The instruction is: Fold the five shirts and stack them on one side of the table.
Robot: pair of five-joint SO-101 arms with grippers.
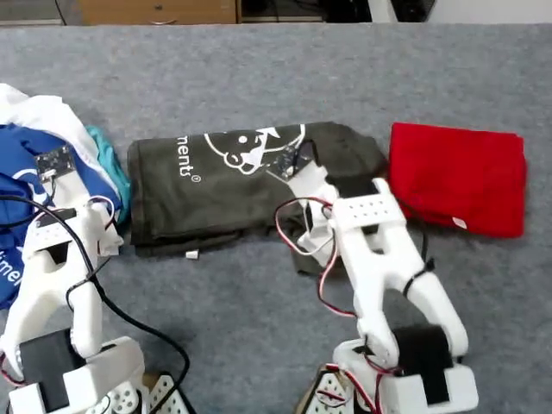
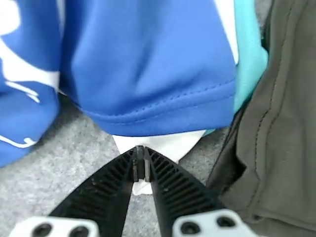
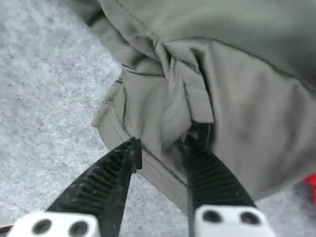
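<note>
Kept left gripper (image 2: 140, 163) shut and empty over white shirt (image 2: 163, 143) corner. Held right gripper (image 3: 160, 148) narrowly parted astride dark shirt (image 3: 237, 74) fold, mid-table beside folded red shirt (image 1: 457, 177) — ready to pinch.

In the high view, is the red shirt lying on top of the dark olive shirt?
No, the folded red shirt lies on the grey table beside the dark olive shirt, not on it.

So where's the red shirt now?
In the high view, the red shirt lies folded on the right of the table, beside the dark olive shirt.
</note>
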